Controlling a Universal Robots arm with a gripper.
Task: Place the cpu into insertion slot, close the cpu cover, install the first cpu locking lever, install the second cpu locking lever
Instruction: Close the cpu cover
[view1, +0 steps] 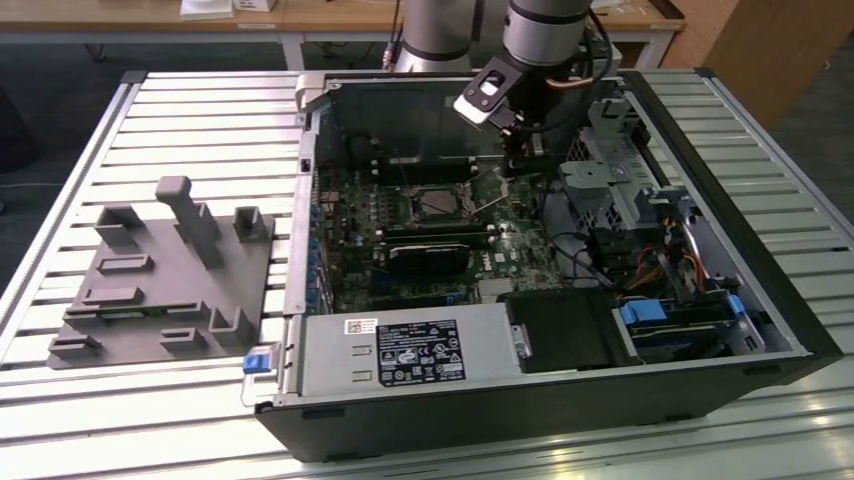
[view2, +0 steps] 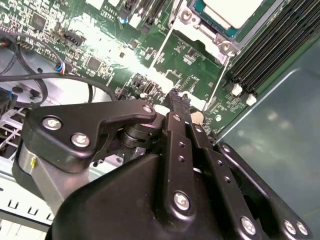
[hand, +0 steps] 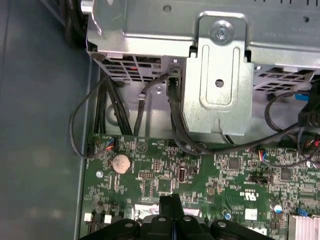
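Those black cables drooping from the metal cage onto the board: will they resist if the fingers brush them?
The black cables are probably floppy: they hang in loose curves from the metal cage to the green board. Likely light, they should slide aside. Their ends look plugged in, so a hard push may tug connectors.

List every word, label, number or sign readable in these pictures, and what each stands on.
Black-and-white printed label on the silver metal power supply box: print too small to read.
White lettering on the green circuit board, in the first wrist view: too blurred to read.
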